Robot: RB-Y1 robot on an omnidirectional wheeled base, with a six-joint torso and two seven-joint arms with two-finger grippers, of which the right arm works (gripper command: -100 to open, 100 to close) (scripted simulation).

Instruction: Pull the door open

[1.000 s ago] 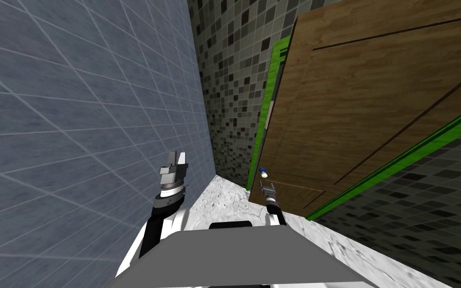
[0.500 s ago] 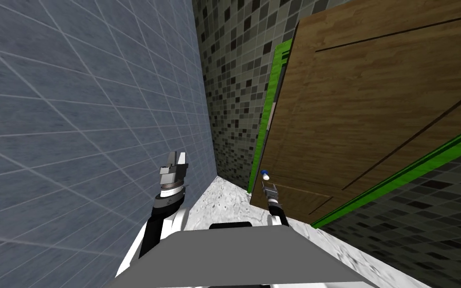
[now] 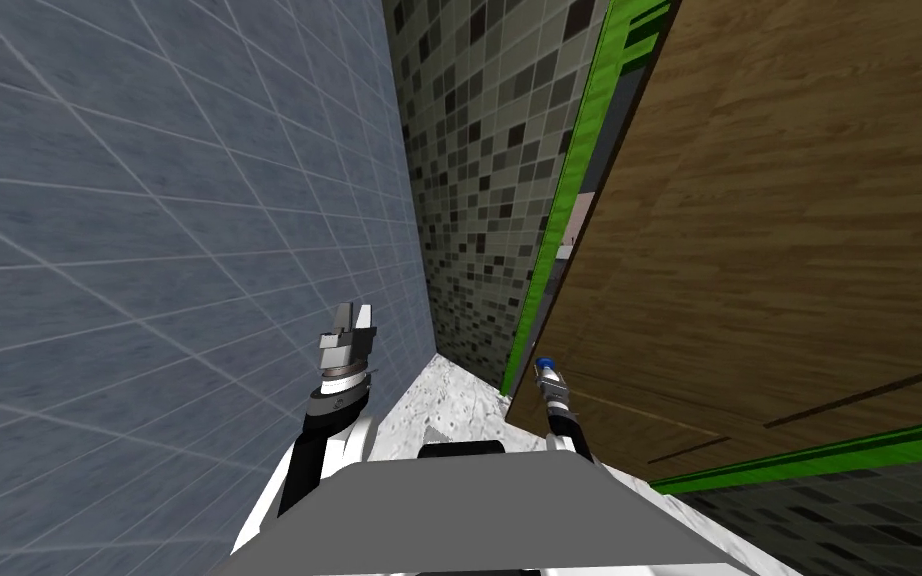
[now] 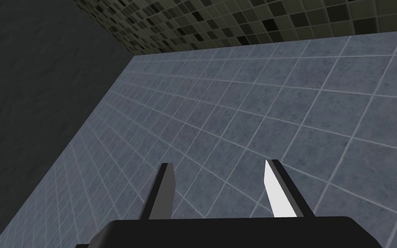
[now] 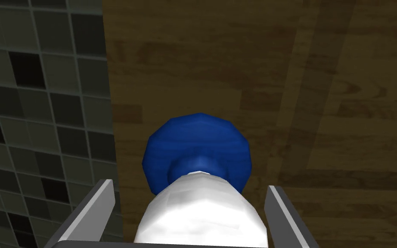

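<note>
The right gripper (image 5: 188, 186) is the one on the job. Its fingers are spread, one on each side of the white knob (image 5: 200, 215), and a sliver of gap shows on both sides, so they bracket the knob without visibly pinching it. The knob sits squarely between the fingers, and its long axis runs along them, pointing straight out of the door. Just beyond the fingertips the knob narrows into a blue collar (image 5: 197, 142) that sits against the brown wood-grain door (image 5: 288, 86).

The left gripper (image 3: 354, 318) is raised well apart from the knob, off to the left beside a blue-grey tiled wall (image 3: 149, 200). Its fingers are also spread and hold nothing. The right arm is plainly the nearer one.

Past the fingertips, the door's free edge runs just beside one right finger, and mosaic wall (image 3: 479, 150) shows beyond it. In the head view that edge stands clear of the green frame (image 3: 574, 190), so I judge the door ajar, partway through its swing. Marbled floor (image 3: 439, 400) lies below the gap.

The coming move turns on the knob's axis. The fingers probably need to close across it. The pull should then run back along the fingers' own line, curving as the door swings, or the knob could slip out past the fingertips.
</note>
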